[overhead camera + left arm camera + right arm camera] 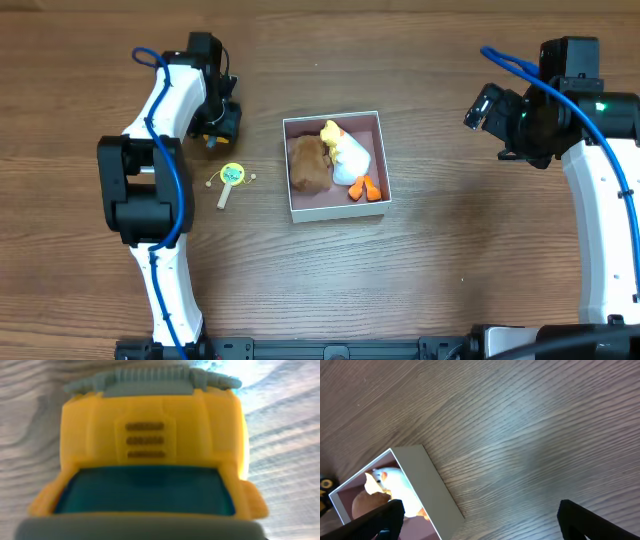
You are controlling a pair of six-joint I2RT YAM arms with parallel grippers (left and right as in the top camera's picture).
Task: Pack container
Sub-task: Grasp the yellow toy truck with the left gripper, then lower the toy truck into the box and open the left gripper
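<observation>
Overhead: container [336, 212] mid-table; right claw [480, 515] spread, well apart; left claw [217, 124] nearer, over yellow truck [150, 445], grip cannot tell

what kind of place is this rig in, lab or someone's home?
Probably a robotics lab bench: left arm and right arm at a bare-looking wood-grain table, with props on it, a container of soft toys and a yellow toy truck.

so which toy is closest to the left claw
The yellow truck, right under the left claw; the rattle lies apart, both plush toys sit in the container.
</observation>
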